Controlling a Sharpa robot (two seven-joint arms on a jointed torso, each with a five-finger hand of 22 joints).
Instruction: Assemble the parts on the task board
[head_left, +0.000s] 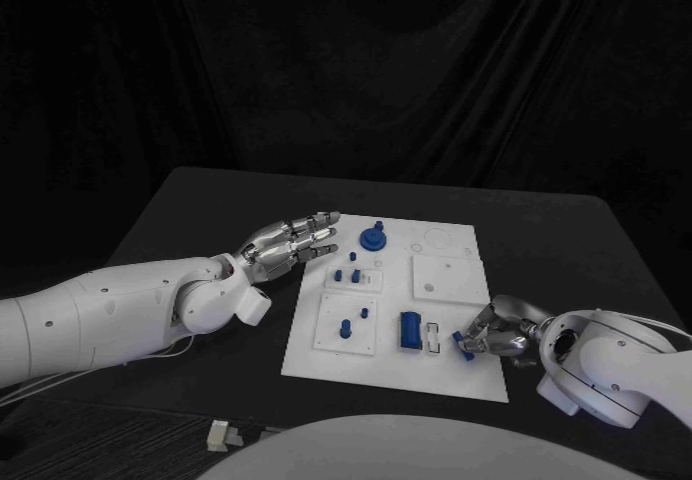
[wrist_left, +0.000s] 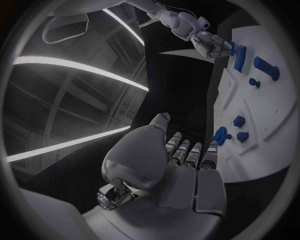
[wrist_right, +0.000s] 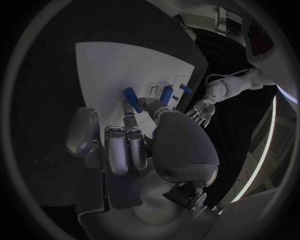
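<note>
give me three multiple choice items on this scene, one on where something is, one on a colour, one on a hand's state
1. Where is the left hand?
A. off the far left edge of the task board
B. flat on the board's near right corner
C. under the table

2. What colour are the parts standing in the board?
A. red
B. blue
C. yellow

3. What is the right hand doing?
A. lying open on bare table
B. pinching a blue peg at the board's near right edge
C. gripping the round blue knob

Key: 1 A, the head view shows it beside the board's left edge; 2 B, the knob and pegs are blue; 3 B, its fingers close on the peg.
</note>
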